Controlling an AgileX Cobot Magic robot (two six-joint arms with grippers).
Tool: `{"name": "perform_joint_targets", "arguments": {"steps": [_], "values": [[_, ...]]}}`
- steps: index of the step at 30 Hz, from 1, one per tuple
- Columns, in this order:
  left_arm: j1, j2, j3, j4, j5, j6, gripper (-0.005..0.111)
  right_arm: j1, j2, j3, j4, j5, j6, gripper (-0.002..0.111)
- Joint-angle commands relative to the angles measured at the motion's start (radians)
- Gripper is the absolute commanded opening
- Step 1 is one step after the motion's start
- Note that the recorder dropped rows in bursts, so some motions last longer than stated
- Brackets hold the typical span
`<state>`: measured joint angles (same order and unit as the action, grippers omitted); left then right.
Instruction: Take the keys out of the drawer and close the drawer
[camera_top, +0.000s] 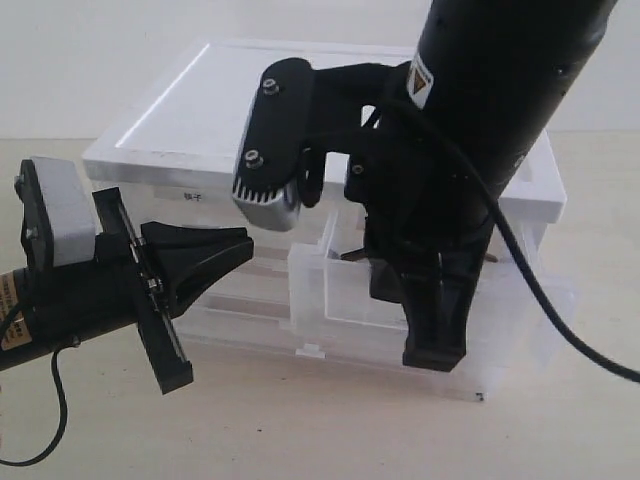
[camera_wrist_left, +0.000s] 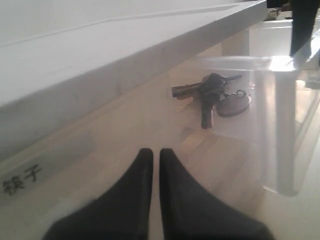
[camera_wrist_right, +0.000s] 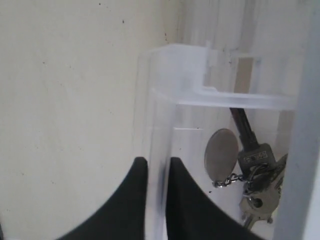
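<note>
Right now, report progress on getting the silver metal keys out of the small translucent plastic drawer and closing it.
Done: the translucent plastic drawer is pulled open. In hand: the right gripper appears to pinch the drawer's wall, and the left gripper hovers shut, pointing toward the cabinet. Left: the silver metal keys lie inside, ungripped. They must be lifted out, then the drawer pushed shut.

Tapered matt-black fingers are borne by the left gripper (camera_top: 238, 243) and the right gripper (camera_top: 436, 350). A black camera housing (camera_top: 278, 130) with two silver screws (camera_top: 270, 88) and a ribbed grey end is seen, along with a white block (camera_top: 62, 210) and black cables (camera_top: 560, 320).
</note>
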<state>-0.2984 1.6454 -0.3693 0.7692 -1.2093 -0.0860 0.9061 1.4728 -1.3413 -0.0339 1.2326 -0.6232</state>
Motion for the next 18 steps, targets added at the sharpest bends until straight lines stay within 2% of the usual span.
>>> {"name": "perform_joint_targets", "arguments": {"steps": [1, 7, 18], "values": [[-0.005, 0.003, -0.003, -0.003, -0.012, -0.010, 0.005, 0.034, -0.086, -0.007, -0.009, -0.011, 0.018, 0.000], [-0.005, 0.003, -0.003, -0.056, -0.012, -0.010, 0.005, 0.034, -0.135, 0.003, 0.034, -0.011, 0.063, 0.000], [-0.005, 0.069, -0.068, -0.035, -0.012, -0.017, 0.005, 0.034, -0.137, 0.132, 0.105, -0.011, 0.032, 0.000]]}}
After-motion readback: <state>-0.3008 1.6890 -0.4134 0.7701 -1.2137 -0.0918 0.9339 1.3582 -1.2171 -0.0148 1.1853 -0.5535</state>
